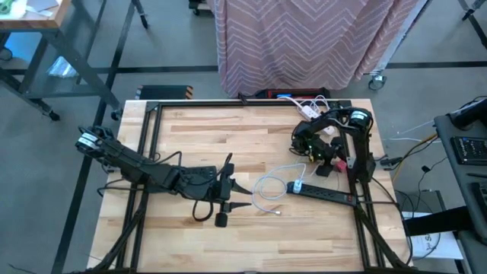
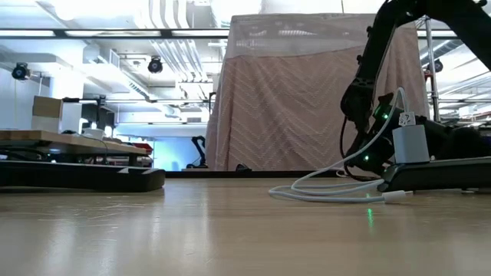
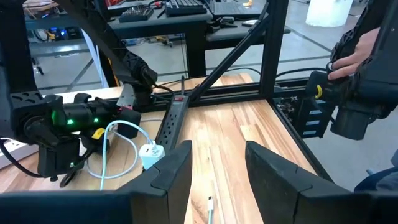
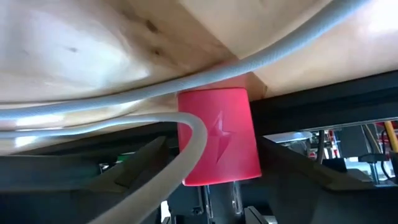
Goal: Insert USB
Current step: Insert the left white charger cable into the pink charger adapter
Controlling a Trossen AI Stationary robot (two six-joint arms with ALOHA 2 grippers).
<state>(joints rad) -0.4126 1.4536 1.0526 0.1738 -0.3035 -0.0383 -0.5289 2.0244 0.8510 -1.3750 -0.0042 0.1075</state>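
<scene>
A red charger block [image 4: 217,143] with a lightning mark sits between my right gripper's [image 4: 217,163] fingers, its two prongs toward the wrist camera. In the high view that gripper [image 1: 332,158] stands at the table's right side, over the red charger [image 1: 341,164]. A white cable [image 1: 270,186] loops on the wood from a white charger [image 1: 297,185] plugged into a black power strip [image 1: 323,193]; its free USB end [image 1: 278,213] lies flat on the table. My left gripper [image 1: 243,195] hangs part open, high over the table's middle, pointing at the cable. My right gripper is closing on the red charger's two opposite side faces [image 4: 252,149], not yet pinching it, and pointing down at the table. A pale cable [image 4: 180,155] crosses in front of one finger and hides that side. The charger is not yet lifted.
The black frame rail [image 1: 358,175] runs along the table's right edge beside the power strip. More plugs and cords [image 1: 312,108] lie at the far right corner. A person's hand [image 3: 348,56] shows beyond the right edge. Bare wood [image 1: 198,137] spreads over the left and near parts.
</scene>
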